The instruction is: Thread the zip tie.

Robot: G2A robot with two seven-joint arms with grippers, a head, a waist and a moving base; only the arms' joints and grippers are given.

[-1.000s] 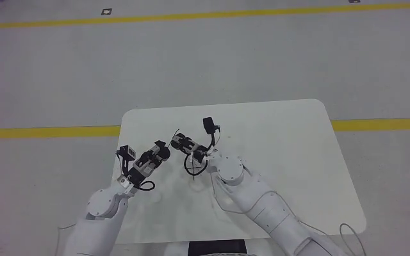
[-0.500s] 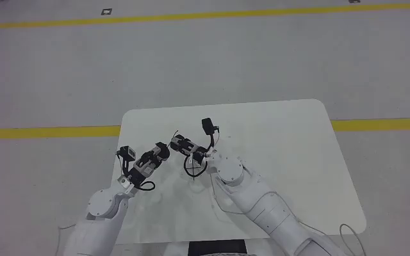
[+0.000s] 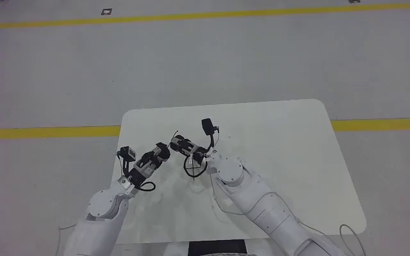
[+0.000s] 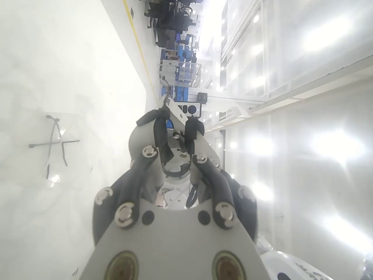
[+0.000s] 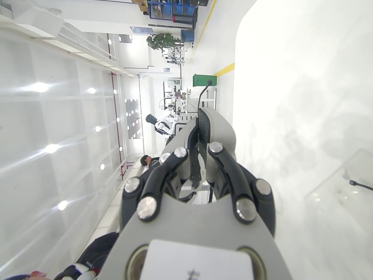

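My right gripper (image 5: 201, 115) is shut on a thin black zip tie (image 5: 203, 93), whose free end with its small head sticks out past the fingertips. From above, the right gripper (image 3: 174, 139) and the left gripper (image 3: 163, 151) meet tip to tip over the left half of the white table (image 3: 288, 128), and the zip tie (image 3: 175, 134) shows as a short black line at the right fingertips. My left gripper (image 4: 174, 119) is open, its black-wrapped fingers (image 4: 156, 117) apart, with the right arm's hardware just beyond the gap.
A clear flat tray (image 4: 70, 129) lies on the table beside the grippers and holds loose black zip ties (image 4: 54, 144). The same tray (image 5: 344, 173) shows in the right wrist view with one tie (image 5: 360, 185). Open tabletop lies to the right.
The right gripper has shifted slightly left, closer to the left gripper. The left gripper has stayed in place.
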